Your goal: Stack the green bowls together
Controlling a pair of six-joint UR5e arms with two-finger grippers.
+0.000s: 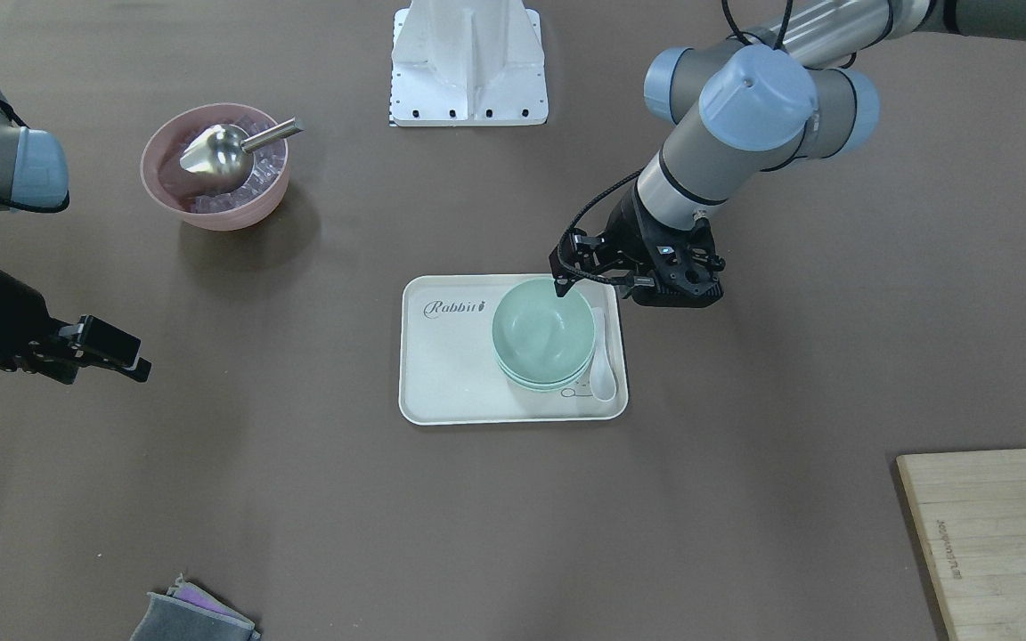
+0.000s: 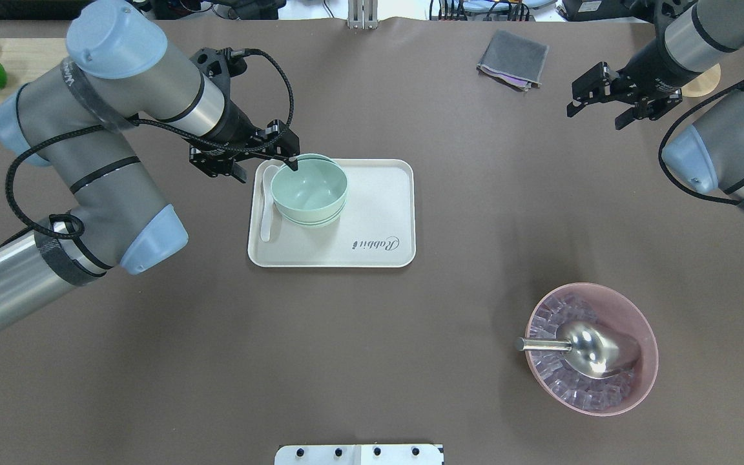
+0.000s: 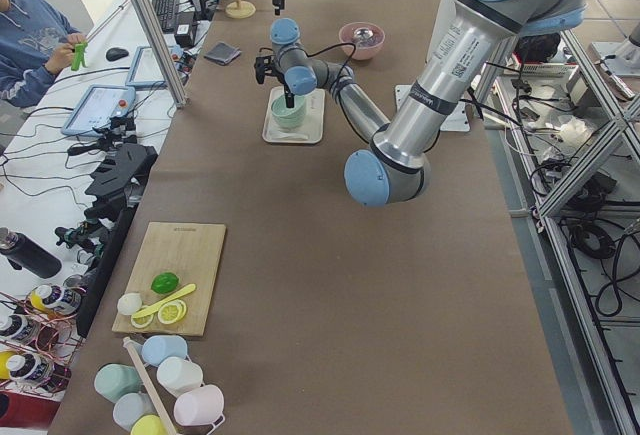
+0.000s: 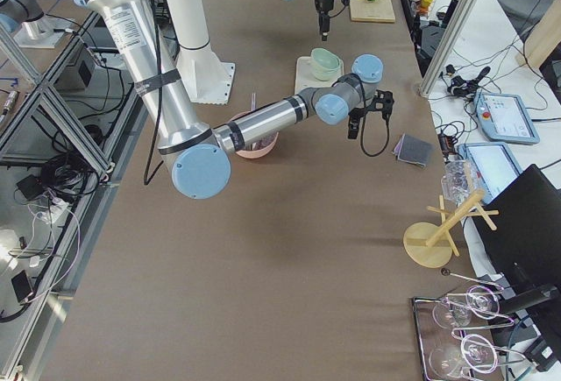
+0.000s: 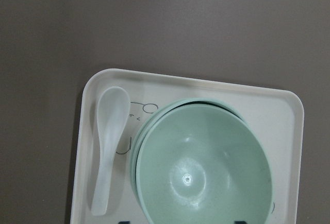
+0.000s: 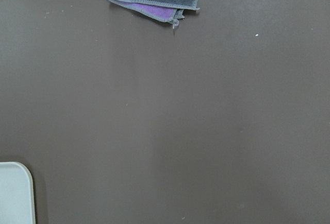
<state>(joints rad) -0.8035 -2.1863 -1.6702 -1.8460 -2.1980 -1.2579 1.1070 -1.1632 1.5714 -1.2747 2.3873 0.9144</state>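
The green bowls (image 2: 309, 190) sit nested in one stack on the left part of a white tray (image 2: 372, 213). The rims of the lower ones show under the top one in the front view (image 1: 542, 331) and the left wrist view (image 5: 203, 165). My left gripper (image 2: 266, 169) hangs open over the stack's left rim, its fingertips well above the rim, holding nothing; it also shows in the front view (image 1: 595, 289). A white spoon (image 2: 267, 206) lies on the tray beside the stack. My right gripper (image 2: 593, 118) is open and empty, far off at the back right.
A pink bowl (image 2: 653, 349) with ice cubes and a metal scoop (image 2: 595, 349) stands at the front right. A folded grey cloth (image 2: 513, 59) lies at the back. A wooden cutting board (image 2: 23, 58) with a lime is at the back left.
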